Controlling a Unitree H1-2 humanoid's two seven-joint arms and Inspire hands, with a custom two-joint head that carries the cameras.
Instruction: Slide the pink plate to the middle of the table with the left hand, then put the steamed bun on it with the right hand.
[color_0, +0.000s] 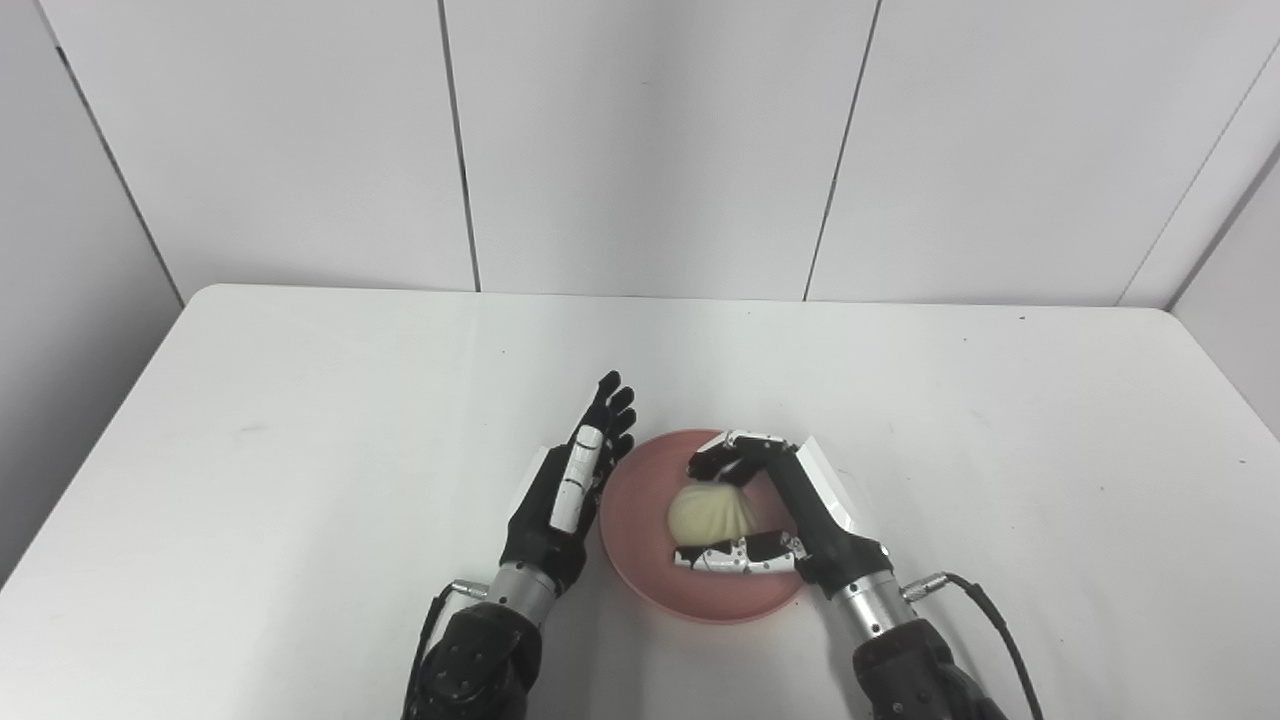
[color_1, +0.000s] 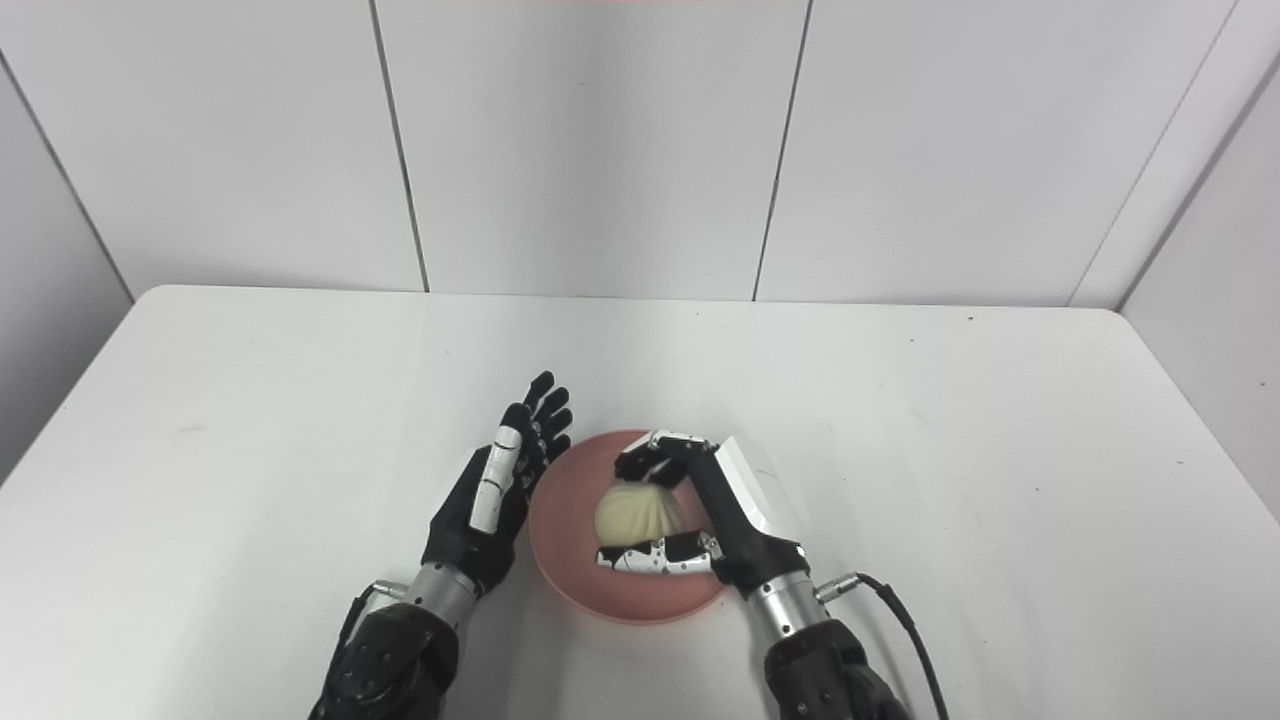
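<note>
1. White wall panels stand behind a white table (color_0: 300, 420) with rounded far corners.
2. Near the middle of the table's near edge lies the pink plate (color_0: 640, 545), flat on the surface.
3. On the plate rests the steamed bun (color_0: 708, 516), pale and pleated, towards the plate's right half.
4. The right hand (color_0: 775, 510) reaches over the plate from the near right; its fingers (color_0: 735, 455) curl round the far side of the bun and its thumb (color_0: 725, 558) lies along the near side, so the hand is closed around the bun.
5. The left hand (color_0: 575, 485) stands on edge just beside the plate's left rim, fingers straight, close together and pointing to the far edge, holding nothing.
6. Whether the left hand touches the rim cannot be told.
</note>
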